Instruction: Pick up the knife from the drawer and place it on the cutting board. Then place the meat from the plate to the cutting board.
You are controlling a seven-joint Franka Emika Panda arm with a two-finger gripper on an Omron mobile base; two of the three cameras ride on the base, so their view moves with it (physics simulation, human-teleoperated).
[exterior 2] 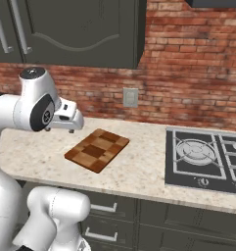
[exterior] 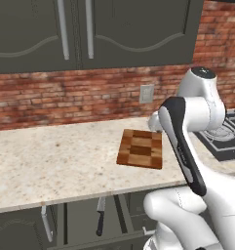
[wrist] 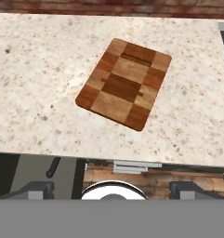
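The checkered wooden cutting board (exterior: pixel 140 148) (exterior 2: pixel 96 149) (wrist: pixel 124 82) lies bare on the pale stone counter. Below the counter edge the drawer (exterior: pixel 80 219) (wrist: pixel 32 169) stands pulled out. The knife (exterior: pixel 100 217) lies inside it, black handle toward me and blade pointing to the counter; in the hand view just its dark handle (wrist: pixel 53 167) shows. My gripper (wrist: pixel 112 189) hovers above the counter's front edge and looks down on board and drawer. It is open, its fingertips (wrist: pixel 36 189) wide apart with nothing between them. The plate and the meat are out of view.
A black gas hob (exterior 2: pixel 202 157) (exterior: pixel 226 136) is set into the counter right of the board. A wall socket (exterior: pixel 146 93) sits in the brick backsplash, under dark upper cabinets (exterior: pixel 89 29). Shut lower drawers (exterior 2: pixel 105 208) run beneath the counter.
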